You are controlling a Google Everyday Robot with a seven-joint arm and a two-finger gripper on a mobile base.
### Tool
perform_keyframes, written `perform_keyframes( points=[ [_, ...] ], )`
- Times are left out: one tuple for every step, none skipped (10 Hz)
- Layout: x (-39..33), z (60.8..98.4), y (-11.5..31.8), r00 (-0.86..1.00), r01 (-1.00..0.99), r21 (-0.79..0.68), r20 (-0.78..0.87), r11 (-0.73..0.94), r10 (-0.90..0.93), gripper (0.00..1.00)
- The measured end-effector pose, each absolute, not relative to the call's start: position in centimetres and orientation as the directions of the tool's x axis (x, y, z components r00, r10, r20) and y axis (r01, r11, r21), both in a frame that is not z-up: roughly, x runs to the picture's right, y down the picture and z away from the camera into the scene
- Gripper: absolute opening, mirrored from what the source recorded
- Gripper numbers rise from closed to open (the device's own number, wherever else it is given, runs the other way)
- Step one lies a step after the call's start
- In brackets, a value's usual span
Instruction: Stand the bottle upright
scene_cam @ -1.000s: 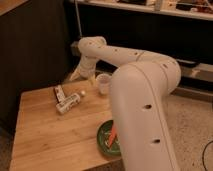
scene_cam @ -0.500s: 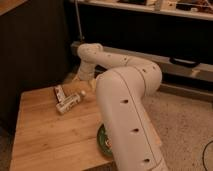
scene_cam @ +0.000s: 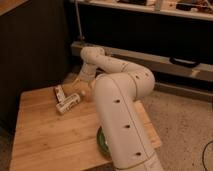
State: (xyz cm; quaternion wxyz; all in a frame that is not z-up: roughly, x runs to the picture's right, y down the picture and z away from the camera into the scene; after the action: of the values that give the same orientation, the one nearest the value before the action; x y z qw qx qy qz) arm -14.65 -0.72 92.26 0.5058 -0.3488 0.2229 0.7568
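The bottle (scene_cam: pixel 68 103) lies on its side on the wooden table (scene_cam: pixel 45 140). The gripper (scene_cam: pixel 79 89) is positioned just beyond the bottle's right end; contact cannot be determined. A whitish packet (scene_cam: pixel 59 92) lies just behind the bottle. A green object (scene_cam: pixel 101 143) sits well right of the bottle, partly hidden by the arm (scene_cam: pixel 122 115).

Showing wooden bench (scene_cam: pixel 45 135) carrying toppled bottle (scene_cam: pixel 67 103), whitish packet (scene_cam: pixel 59 92) just beside it, green plate (scene_cam: pixel 100 142) at near edge, jaws hanging over far side.
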Motion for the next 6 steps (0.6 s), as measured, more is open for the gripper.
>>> perform_keyframes(
  points=[
    [-15.0,92.7,-0.5,-0.246,-0.925,-0.001,-0.759,-0.379,0.603,0.80],
    [-15.4,93.0,-0.4,-0.246,-0.929,0.010,-0.764,-0.370,0.597,0.80],
    [-15.5,93.3,-0.2,-0.246,-0.931,0.018,-0.768,-0.364,0.592,0.80],
    [-15.8,93.6,0.2,-0.244,-0.934,0.025,-0.775,-0.357,0.583,0.80],
    [-16.0,93.8,0.6,-0.241,-0.937,0.031,-0.780,-0.349,0.577,0.80],
    [-16.2,93.8,0.9,-0.239,-0.939,0.037,-0.783,-0.341,0.574,0.80]
  ],
)
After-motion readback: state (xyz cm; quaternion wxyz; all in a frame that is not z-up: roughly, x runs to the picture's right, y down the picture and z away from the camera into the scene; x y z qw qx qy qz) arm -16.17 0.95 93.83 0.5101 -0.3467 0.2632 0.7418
